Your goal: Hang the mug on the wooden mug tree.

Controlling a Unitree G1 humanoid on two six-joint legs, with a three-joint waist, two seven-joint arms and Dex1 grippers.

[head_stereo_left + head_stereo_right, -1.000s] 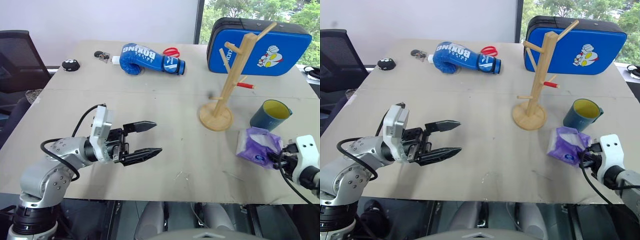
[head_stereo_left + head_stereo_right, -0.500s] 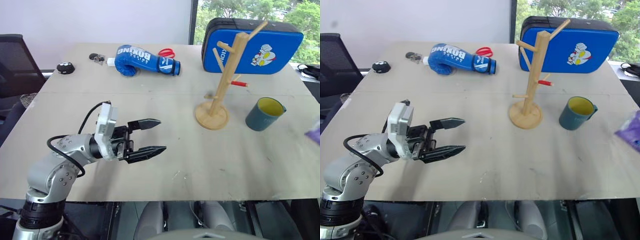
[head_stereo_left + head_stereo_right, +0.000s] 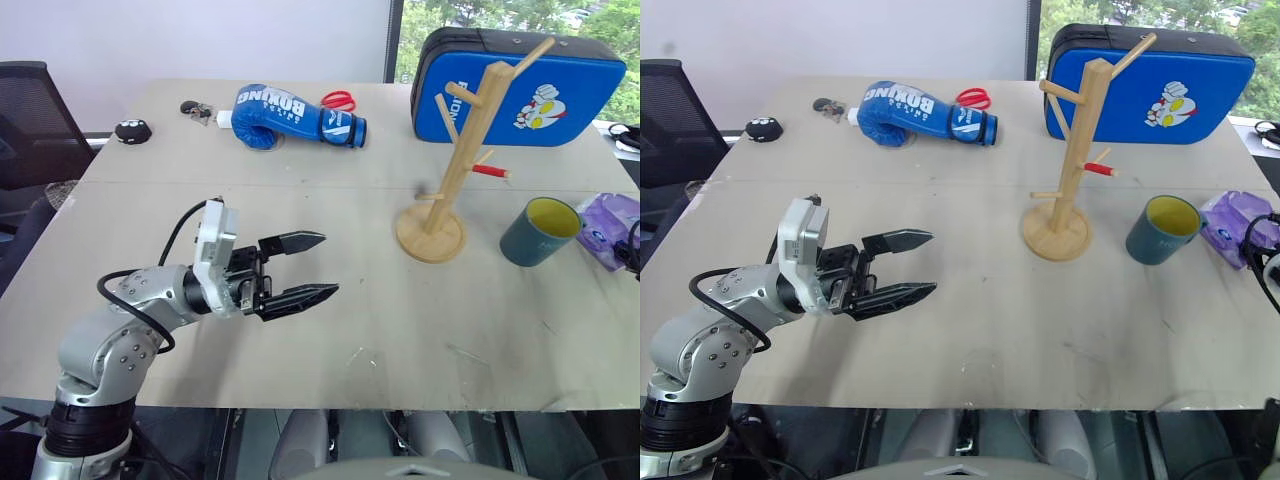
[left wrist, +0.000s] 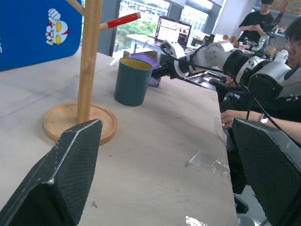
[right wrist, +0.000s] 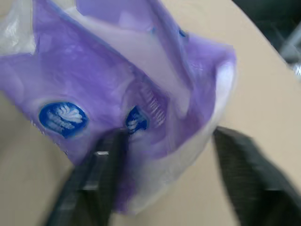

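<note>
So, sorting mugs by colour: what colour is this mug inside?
Yellow inside the mug, clearest in the right eye view.

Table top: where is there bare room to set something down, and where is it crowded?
Bare: the stretch between the left gripper and the mug tree, and the near edge. Crowded: the right side, where mug and purple packet sit together, and the far edge with boxing glove and blue pad.

— What lies along the table's (image 3: pixel 300 200) far edge?
— A blue boxing glove (image 3: pixel 290 117), red scissors (image 3: pixel 342 101), a blue pad (image 3: pixel 520 90). A purple packet (image 3: pixel 608 228) sits at the right edge.
</note>
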